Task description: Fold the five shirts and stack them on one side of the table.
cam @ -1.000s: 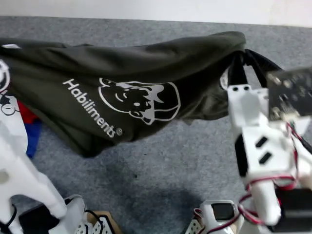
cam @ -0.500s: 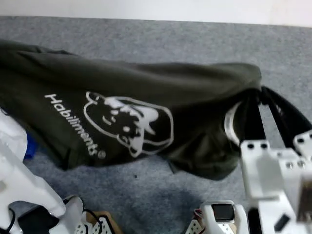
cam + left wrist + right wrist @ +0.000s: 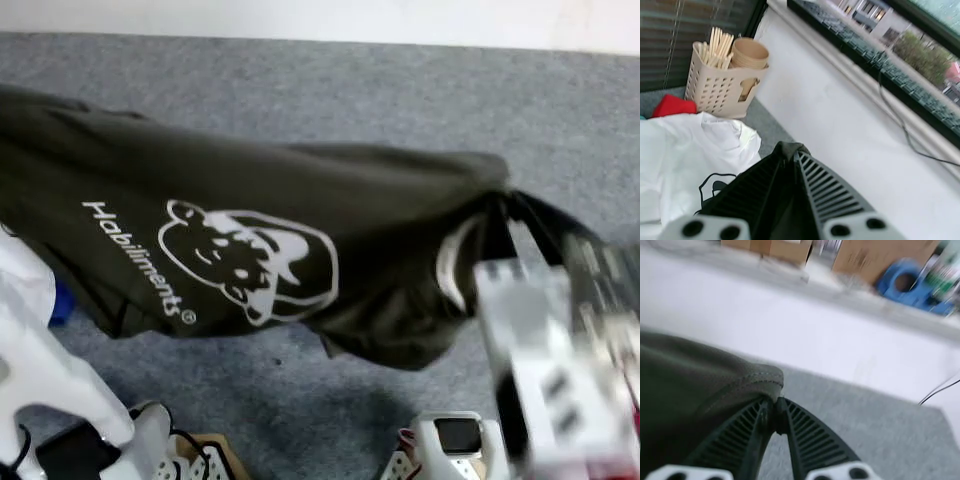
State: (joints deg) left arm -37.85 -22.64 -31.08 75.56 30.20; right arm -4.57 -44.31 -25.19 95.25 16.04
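Over the grey table, the dark olive shirt hangs stretched between both arms: at its left end the left gripper pinches the fabric in its jaws above a white shirt, and at its right end the right gripper pinches the hem.

My left gripper has two black, ribbed, wedge-shaped fingers set in a white plastic body with round screw holes. My right gripper is built the same way, with black ribbed fingers on white mounts with dark holes. From above, my right arm is blocky white plastic with black slots. My left arm is smooth and white. Red and white wires and black cables run beside the bases.
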